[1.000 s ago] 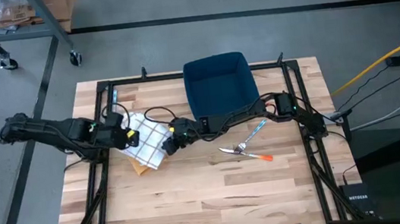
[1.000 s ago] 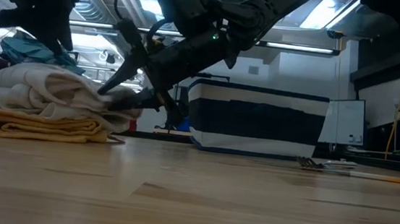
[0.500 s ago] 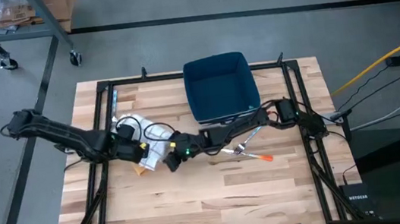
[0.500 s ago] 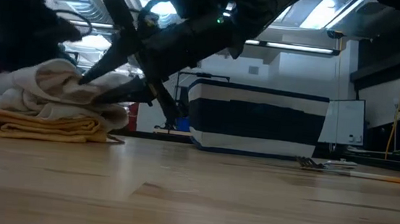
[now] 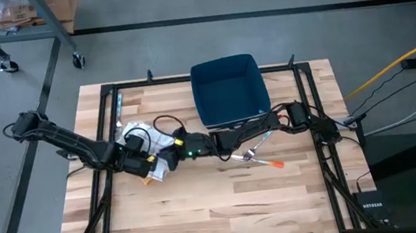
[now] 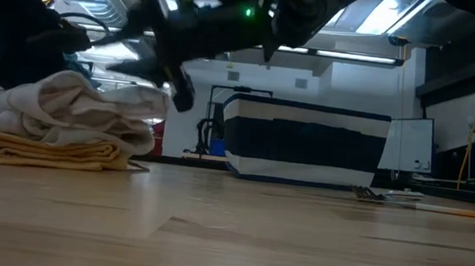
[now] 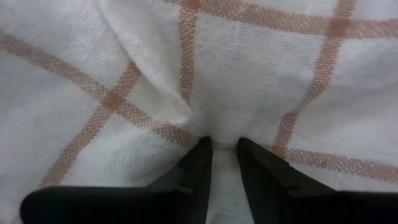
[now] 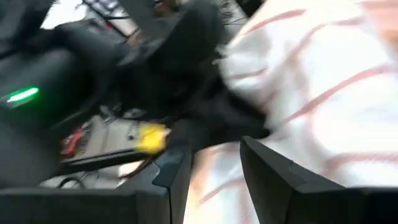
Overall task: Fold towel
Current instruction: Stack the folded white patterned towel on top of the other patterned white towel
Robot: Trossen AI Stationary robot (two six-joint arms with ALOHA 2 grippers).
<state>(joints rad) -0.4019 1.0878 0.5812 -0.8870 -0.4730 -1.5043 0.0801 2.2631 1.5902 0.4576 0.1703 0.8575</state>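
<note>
Lying bunched on the table's (image 5: 226,202) left half: towel (image 5: 152,143); sitting behind centre: bin (image 5: 227,90); resting right of towel: fork (image 5: 246,156)
</note>
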